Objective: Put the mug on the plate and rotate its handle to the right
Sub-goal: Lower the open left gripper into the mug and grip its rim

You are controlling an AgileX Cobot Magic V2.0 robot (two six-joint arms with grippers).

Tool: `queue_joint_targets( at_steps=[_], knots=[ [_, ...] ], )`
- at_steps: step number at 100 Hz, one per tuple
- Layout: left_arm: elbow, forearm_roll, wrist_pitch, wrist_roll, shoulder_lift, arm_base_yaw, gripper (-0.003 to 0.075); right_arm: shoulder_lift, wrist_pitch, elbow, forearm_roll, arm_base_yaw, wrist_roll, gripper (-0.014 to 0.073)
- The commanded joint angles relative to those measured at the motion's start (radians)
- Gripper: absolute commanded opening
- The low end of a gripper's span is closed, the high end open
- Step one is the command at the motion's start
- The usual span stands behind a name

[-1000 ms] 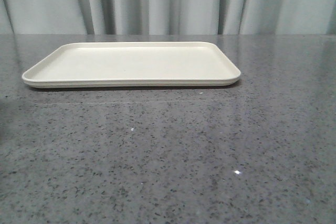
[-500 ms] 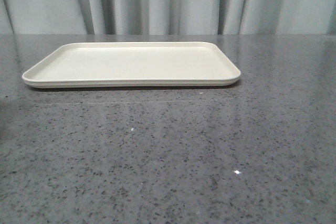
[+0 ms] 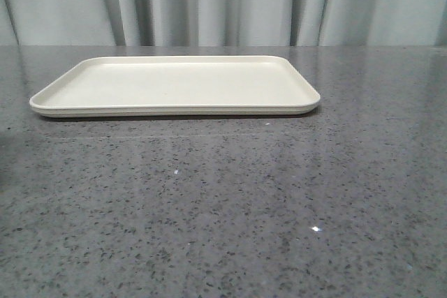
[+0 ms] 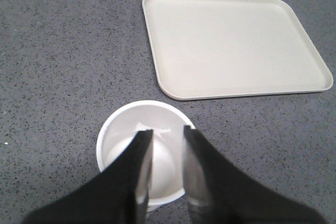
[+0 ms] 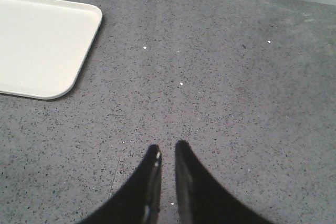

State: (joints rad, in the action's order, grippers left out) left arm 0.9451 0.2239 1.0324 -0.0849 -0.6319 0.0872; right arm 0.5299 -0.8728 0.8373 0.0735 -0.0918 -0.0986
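Note:
The white mug point(image 4: 122, 132) stands upright on the grey table, seen from above in the left wrist view; its handle and smiley face are hidden. My left gripper point(image 4: 167, 129) is open right above it, one finger over the mug's inside, the other over its rim. The cream plate point(image 4: 231, 45) lies flat and bare a little beyond the mug. It also shows in the front view point(image 3: 174, 82) and in the right wrist view point(image 5: 37, 45). My right gripper point(image 5: 167, 149) hangs over bare table beside the plate's corner, fingers nearly together, holding nothing. Neither gripper nor the mug shows in the front view.
The speckled grey table point(image 3: 230, 207) stretches around the plate. A grey curtain point(image 3: 223, 1) hangs behind the table's far edge.

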Motion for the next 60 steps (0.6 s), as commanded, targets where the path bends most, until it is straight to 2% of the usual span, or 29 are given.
queue_joint_targets(
  at_steps=[1, 6, 12, 21, 38, 60],
  knots=[
    [0.032, 0.022, -0.061, 0.009, -0.007, -0.002, 0.0347, 0.013, 0.061, 0.033, -0.002, 0.008, -0.003, 0.0289],
    [0.032, 0.022, -0.061, 0.009, -0.007, -0.002, 0.0442, 0.013, 0.061, 0.033, -0.002, 0.008, -0.003, 0.0381],
    [0.032, 0.022, -0.061, 0.009, -0.007, -0.002, 0.0522, 0.013, 0.061, 0.033, -0.002, 0.008, -0.003, 0.0486],
    [0.032, 0.022, -0.061, 0.009, -0.007, -0.002, 0.0558, 0.013, 0.061, 0.033, -0.002, 0.008, -0.003, 0.0568],
    [0.032, 0.017, -0.06, 0.009, -0.009, -0.002, 0.0557, 0.013, 0.061, 0.033, -0.002, 0.008, -0.003, 0.0574],
    [-0.009, -0.06, -0.037, -0.005, -0.063, -0.002, 0.0557, 0.013, 0.061, 0.033, -0.002, 0.008, -0.003, 0.0574]
  ],
)
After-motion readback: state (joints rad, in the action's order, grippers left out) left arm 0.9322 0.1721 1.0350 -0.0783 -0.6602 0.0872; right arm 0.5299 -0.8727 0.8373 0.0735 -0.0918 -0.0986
